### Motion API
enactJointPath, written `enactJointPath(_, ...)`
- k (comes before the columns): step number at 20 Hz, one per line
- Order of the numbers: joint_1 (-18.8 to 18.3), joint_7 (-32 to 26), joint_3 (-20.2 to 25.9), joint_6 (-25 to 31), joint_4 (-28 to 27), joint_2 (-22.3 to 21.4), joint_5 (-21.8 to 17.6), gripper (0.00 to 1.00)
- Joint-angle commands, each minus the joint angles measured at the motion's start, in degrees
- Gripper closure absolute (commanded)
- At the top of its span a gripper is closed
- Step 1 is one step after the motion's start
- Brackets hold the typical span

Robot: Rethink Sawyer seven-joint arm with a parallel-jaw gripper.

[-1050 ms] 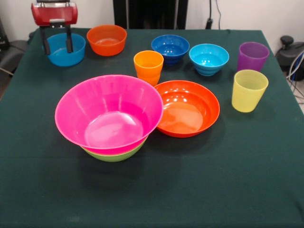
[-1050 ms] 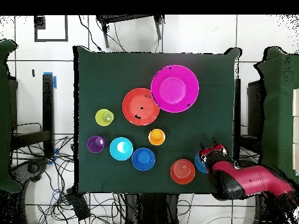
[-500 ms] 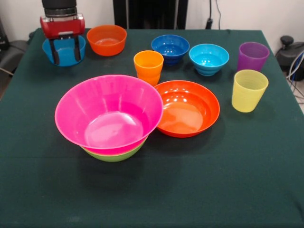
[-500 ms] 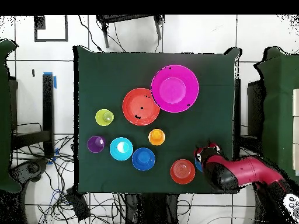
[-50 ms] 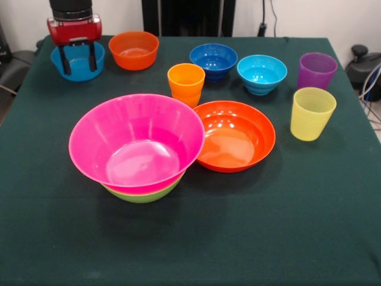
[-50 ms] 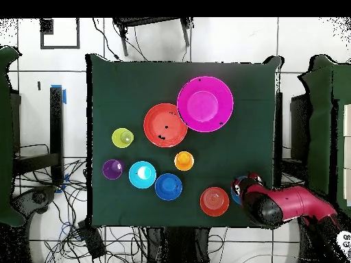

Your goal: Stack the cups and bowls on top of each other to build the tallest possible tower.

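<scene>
Tool [image 5: 77, 62]: red block with two thin black fingers [image 5: 62, 61] pointing down, spread wide; each finger stands in front of the blue bowl, near either side of its wall. Grasping nothing that shows.
Blue bowl [image 5: 78, 61]: small, round, glossy plastic, at the desk's far left corner in the front view, just beside the small orange bowl [image 5: 134, 50].
Tower [image 5: 137, 145]: big pink bowl [image 5: 136, 140], smooth and shiny with a thin rim, nested in the lime bowl [image 5: 143, 193], of which only a curved strip shows below.
Shallow orange bowl [image 5: 233, 135]: wide, low, gleaming; its rim touches the pink bowl's.
Orange cup [image 5: 186, 84]: tapered, opaque, ridged near its base, just behind the shallow bowl.
Dark blue bowl [image 5: 213, 61] and cyan bowl [image 5: 261, 74]: small, round, side by side.
Purple cup [image 5: 316, 70] and yellow cup [image 5: 312, 113]: translucent, tapered, upright, near each other at the right edge.
Desk [image 5: 250, 226]: covered in dark green matte cloth.
</scene>
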Motion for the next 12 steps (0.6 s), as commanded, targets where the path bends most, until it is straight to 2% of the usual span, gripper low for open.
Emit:
enactJointPath(1,4.8,-11.5,-2.4,8.8,-2.9,-0.7,0.7,0.0)
enactJointPath(5,5.7,-14.4,-2.0,14.8,-2.9,-3.2,4.8,0.0)
enactJointPath(12,3.3,-16.2,-1.5,14.4,-2.2,-3.0,3.8,0.0)
